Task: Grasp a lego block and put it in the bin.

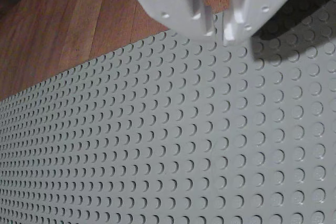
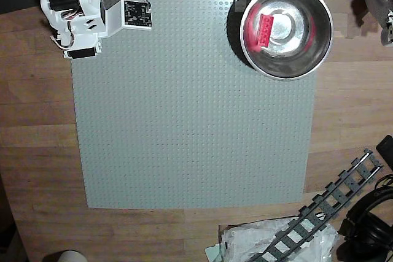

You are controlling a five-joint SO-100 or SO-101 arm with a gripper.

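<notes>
Brick (image 2: 264, 29) lies inside the bowl (image 2: 319, 47), well apart from the gripper (image 1: 216, 29). Gripper fingers stand slightly parted and empty, above the grey baseplate (image 1: 168, 145). Judged status: placement complete; nothing remains to pick up.

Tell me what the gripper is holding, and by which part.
Nothing. The gripper hangs empty over the grey baseplate; the red brick lies in the steel bowl.

Bin (image 2: 310, 53): polished metal, mirror-glossy, reflecting red. Lego block (image 2: 264, 31): glossy pink-red plastic, studded. Baseplate (image 2: 196, 121): matt grey plastic, evenly studded. Counter (image 2: 37, 121): wood planks, smooth, low sheen. Claw (image 1: 218, 27): white plastic, matt. Track piece (image 2: 331, 210): dark grey plastic.
</notes>
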